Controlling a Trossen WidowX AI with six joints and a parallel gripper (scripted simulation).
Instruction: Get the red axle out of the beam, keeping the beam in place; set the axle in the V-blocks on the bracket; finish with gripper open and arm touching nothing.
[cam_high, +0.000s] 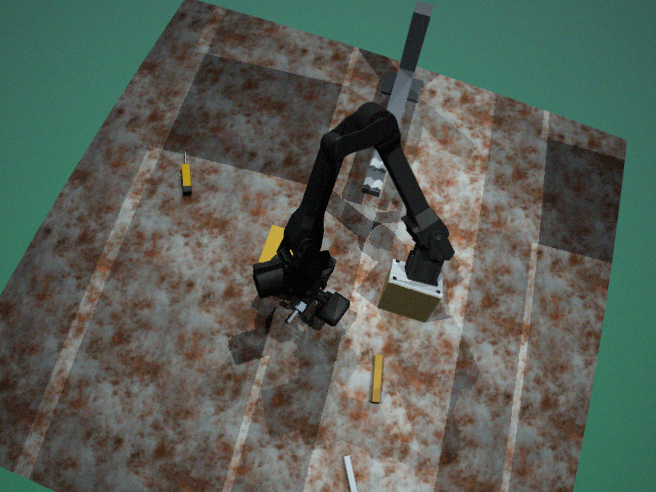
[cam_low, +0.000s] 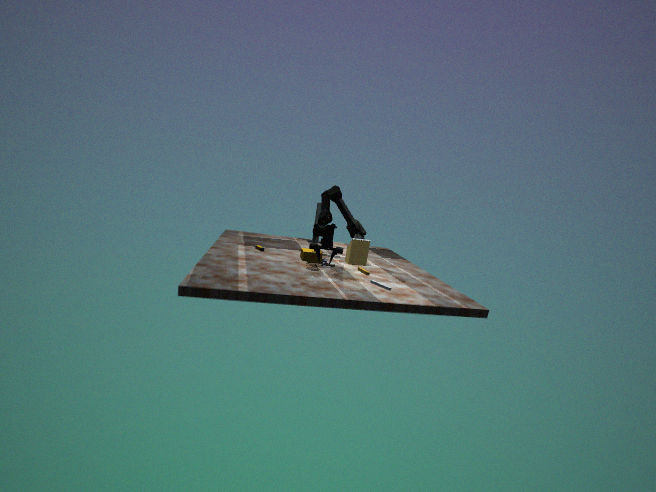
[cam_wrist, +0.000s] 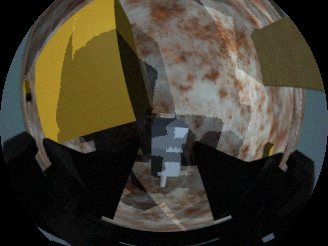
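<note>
From here I see a tabletop (cam_high: 174, 296) (cam_low: 275, 270) mottled rust-brown and grey with pale stripes; a yellow block (cam_high: 271, 243) (cam_low: 307, 254) (cam_wrist: 85, 75), left of centre from above; my arm (cam_high: 405, 180) (cam_low: 343, 210) is black.

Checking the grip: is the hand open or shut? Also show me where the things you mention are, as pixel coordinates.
Hand (cam_high: 295, 317) (cam_low: 325, 262) (cam_wrist: 167, 143) open: the wrist view shows gaps either side of the grey-blue piece (cam_high: 301, 306) (cam_low: 324, 262) (cam_wrist: 172, 167).
</note>
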